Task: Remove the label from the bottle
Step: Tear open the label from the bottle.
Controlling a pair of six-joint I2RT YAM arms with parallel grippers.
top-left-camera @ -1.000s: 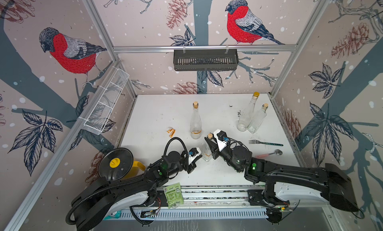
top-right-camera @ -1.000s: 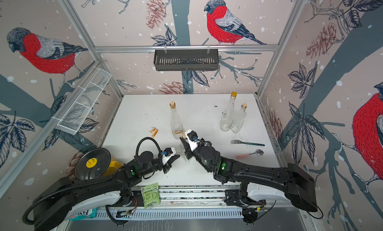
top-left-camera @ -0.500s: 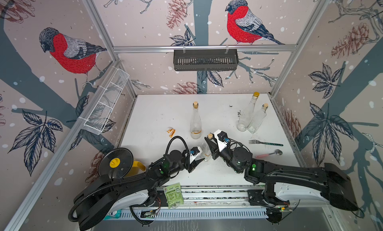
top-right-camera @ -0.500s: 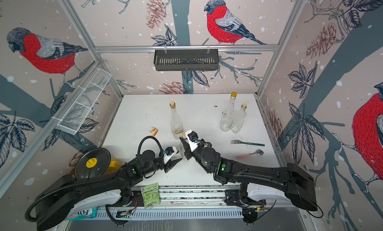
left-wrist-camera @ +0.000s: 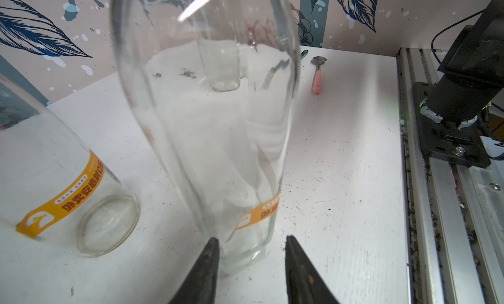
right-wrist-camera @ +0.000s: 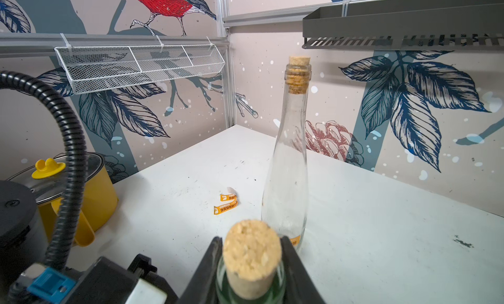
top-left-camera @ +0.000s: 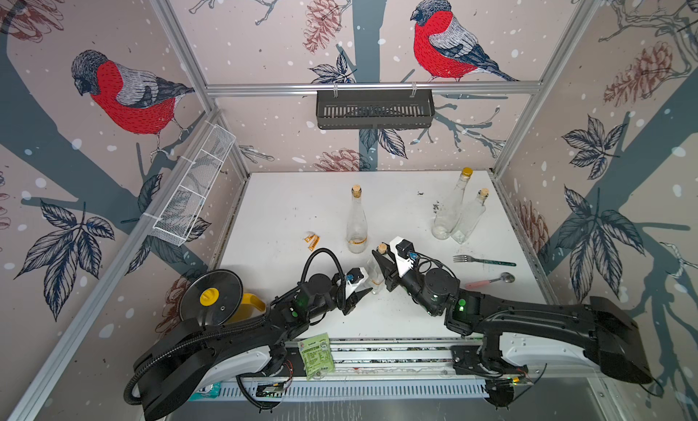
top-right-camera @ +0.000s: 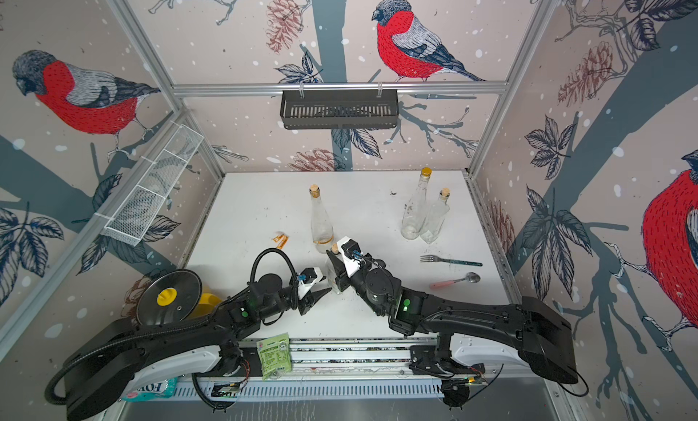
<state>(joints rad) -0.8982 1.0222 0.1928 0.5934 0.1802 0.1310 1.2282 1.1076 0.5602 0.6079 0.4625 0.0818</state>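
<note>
The right end effector [right-wrist-camera: 251, 241] grips the upright bottle [left-wrist-camera: 207, 125] by its neck. The left end effector [left-wrist-camera: 251, 240], part open and empty, sits nearer the orange label [left-wrist-camera: 259, 212], tips at the base.

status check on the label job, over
right claw shut on bottle neck, under the cork. left claw open at its base. label not yet peeled. other bottle close by, apart.

A robot test booth in a lab. An aluminium frame [top-left-camera: 374, 87] holds bird wallpaper [top-left-camera: 264, 34] around a white table [top-left-camera: 294, 207], and two robot arms [top-left-camera: 528, 317] sit on a rail [top-left-camera: 396, 356] at six o'clock.
</note>
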